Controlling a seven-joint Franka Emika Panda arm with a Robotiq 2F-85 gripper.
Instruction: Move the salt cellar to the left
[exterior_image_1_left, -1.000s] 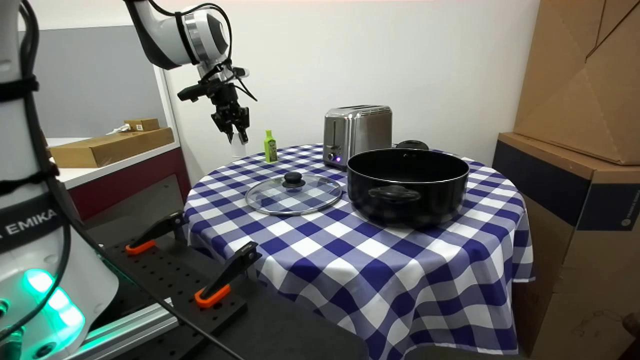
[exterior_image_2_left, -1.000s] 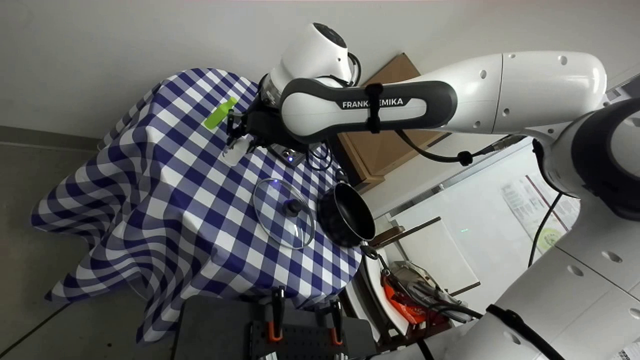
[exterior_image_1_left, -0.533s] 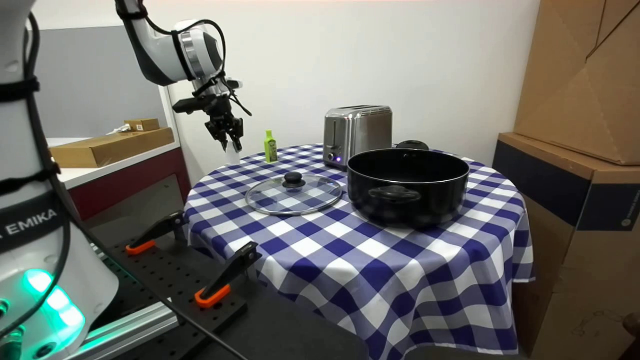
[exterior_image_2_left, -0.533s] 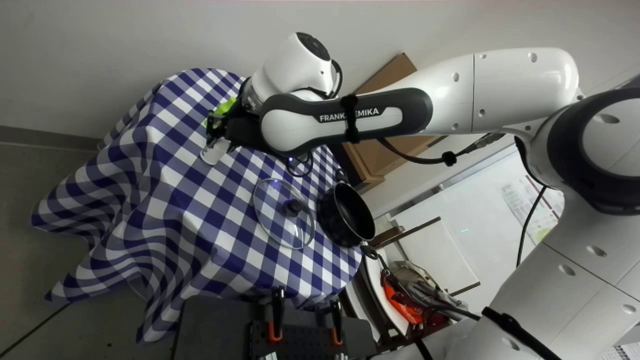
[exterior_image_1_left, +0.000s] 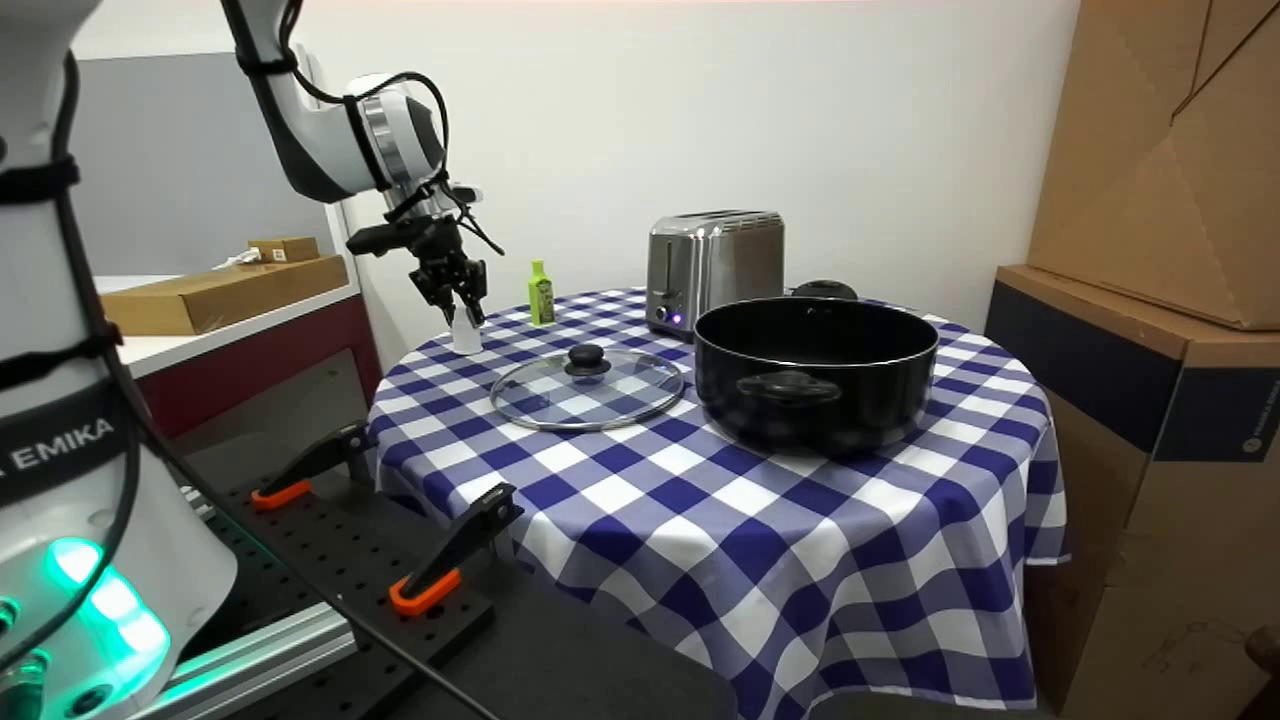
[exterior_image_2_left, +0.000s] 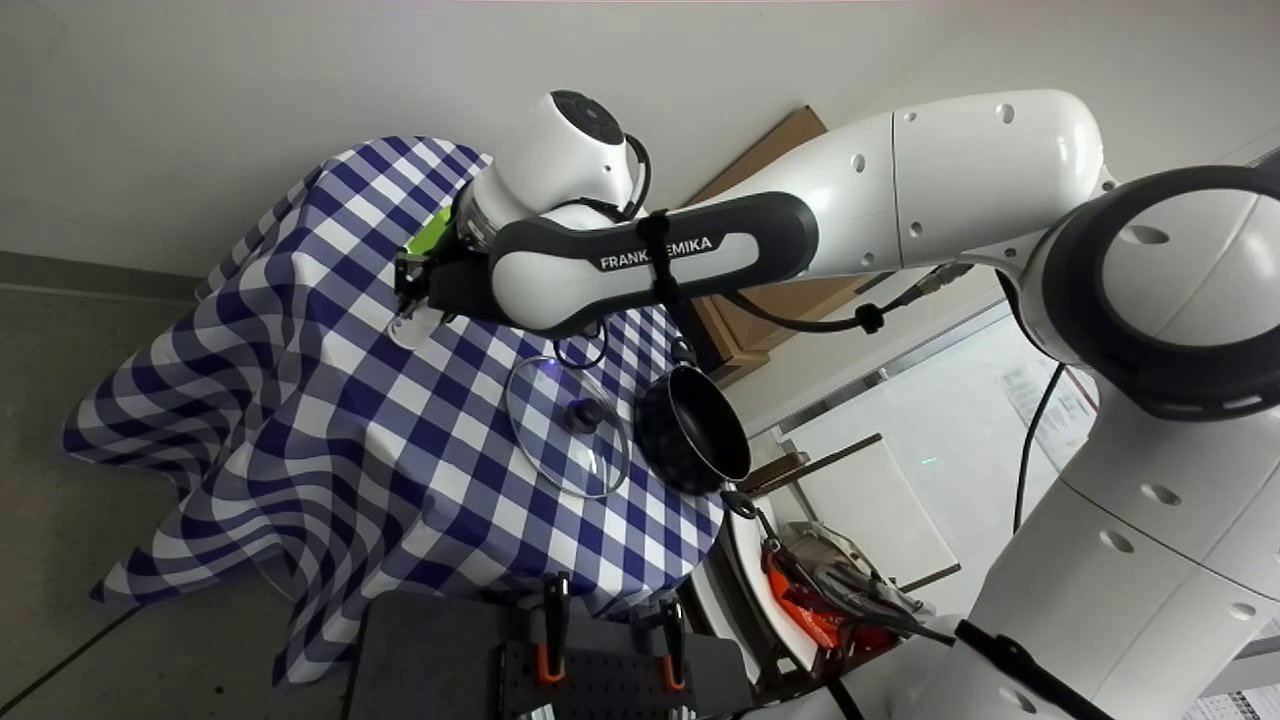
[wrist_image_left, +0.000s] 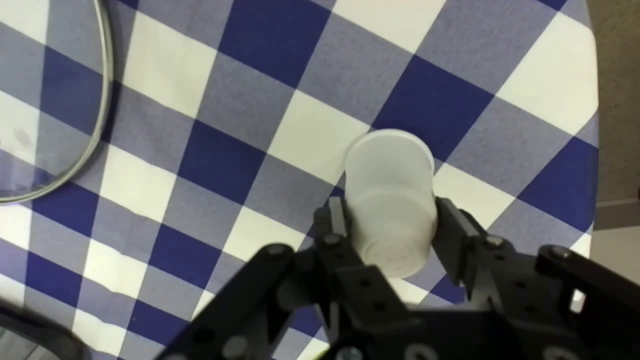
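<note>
Robot gripper (wrist_image_left: 392, 220), clamped on the salt cellar (wrist_image_left: 390, 195), holds it approx. upright near, but apart from, the glass lid (exterior_image_1_left: 587, 390); it shd. prob. meet the tablecloth (exterior_image_1_left: 640, 500) flat b4 a slow, even release.

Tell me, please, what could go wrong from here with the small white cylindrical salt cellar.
The small white salt cellar, held in the black gripper, might tip on release if its base is not flat; contact with the blue-and-white checked tablecloth is hard to judge.
The tablecloth drops away nearby, so it could then roll off.
The small yellow-green bottle stands near the gripper, which might knock it when withdrawing.
</note>
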